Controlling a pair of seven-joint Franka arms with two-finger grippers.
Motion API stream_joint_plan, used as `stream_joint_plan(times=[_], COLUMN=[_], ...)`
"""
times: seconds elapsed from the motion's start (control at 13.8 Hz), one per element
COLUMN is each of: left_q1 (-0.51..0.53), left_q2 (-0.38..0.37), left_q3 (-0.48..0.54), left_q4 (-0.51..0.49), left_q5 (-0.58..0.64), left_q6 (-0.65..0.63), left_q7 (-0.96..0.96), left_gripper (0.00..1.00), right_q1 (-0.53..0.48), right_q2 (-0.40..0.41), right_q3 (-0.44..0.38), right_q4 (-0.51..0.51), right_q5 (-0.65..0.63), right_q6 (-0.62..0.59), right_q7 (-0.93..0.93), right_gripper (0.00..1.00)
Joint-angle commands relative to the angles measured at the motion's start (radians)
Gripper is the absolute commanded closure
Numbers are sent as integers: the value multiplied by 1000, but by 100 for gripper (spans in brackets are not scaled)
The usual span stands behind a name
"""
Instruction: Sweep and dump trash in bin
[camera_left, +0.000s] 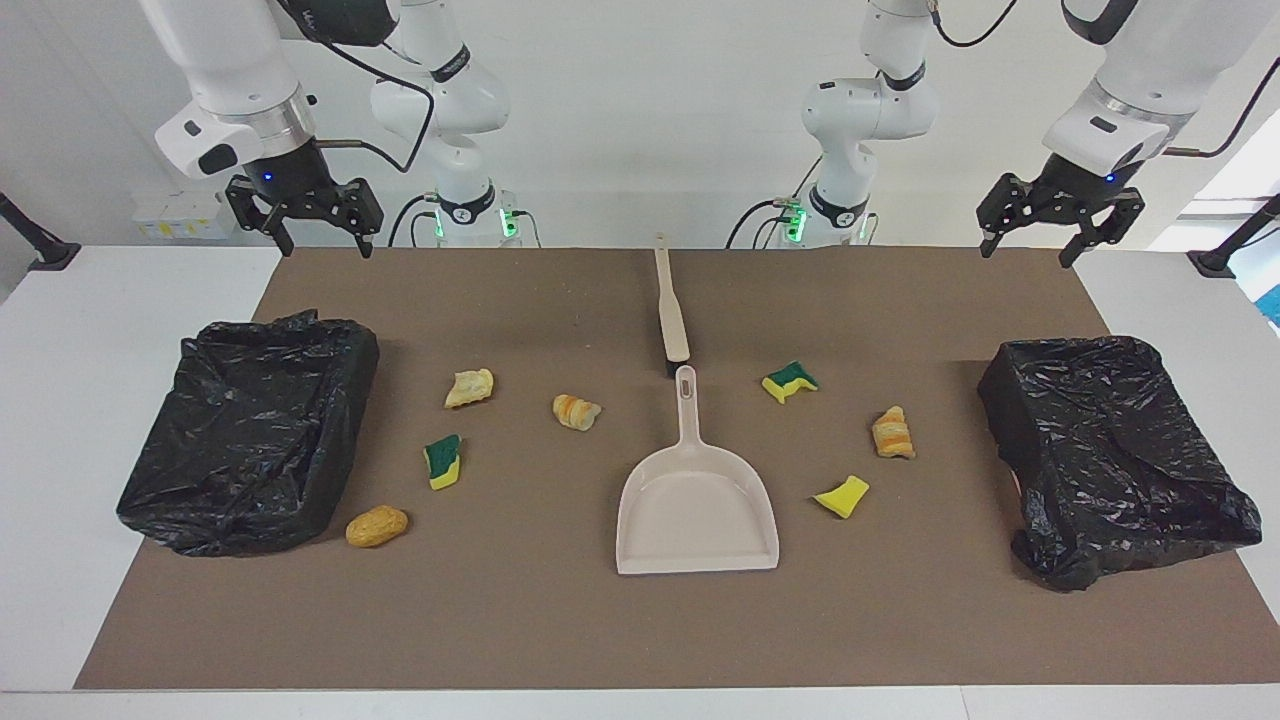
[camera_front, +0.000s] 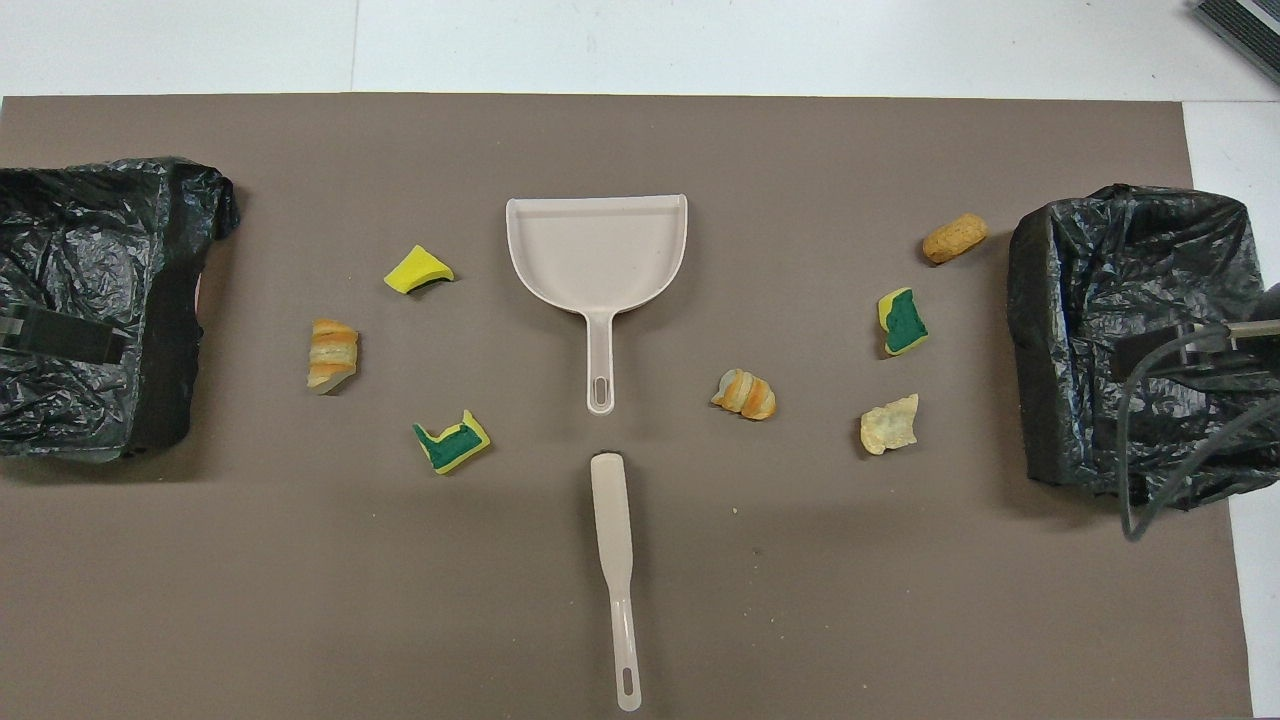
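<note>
The left gripper (camera_left: 1058, 238) and right gripper (camera_left: 305, 222) hang spread and empty above the brown mat's (camera_left: 560, 630) left and right sides, waiting. Below each sits a black-bagged bin (camera_left: 1110, 450). Between the bins, seven sponge and pastry scraps (camera_left: 577, 411) lie around the beige plastic dustpan (camera_left: 697, 510) and beige-handled brush (camera_left: 670, 318).

Seven trash pieces (camera_left: 576, 411) scattered around dustpan (camera_left: 697, 505)
</note>
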Motion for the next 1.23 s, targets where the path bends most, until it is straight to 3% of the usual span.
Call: stream_joint_plan(times=[0.0,1.16], left_q1=[8,-17], left_q2=[-15,-26], left_q3=[-7,-20], left_q4=[-2,-22], left_q5=[16,7], left_q6=[-34,-21], left_q7=[-17,-28], left_gripper=[0,0], right_q1=[0,-6], right_q2=[-24,-15], right_q3=[-1,-3], right_q4=[-27,-15], right_q5=[26,23], right_q6=[14,0], right_q7=[8,7], right_gripper=[0,0])
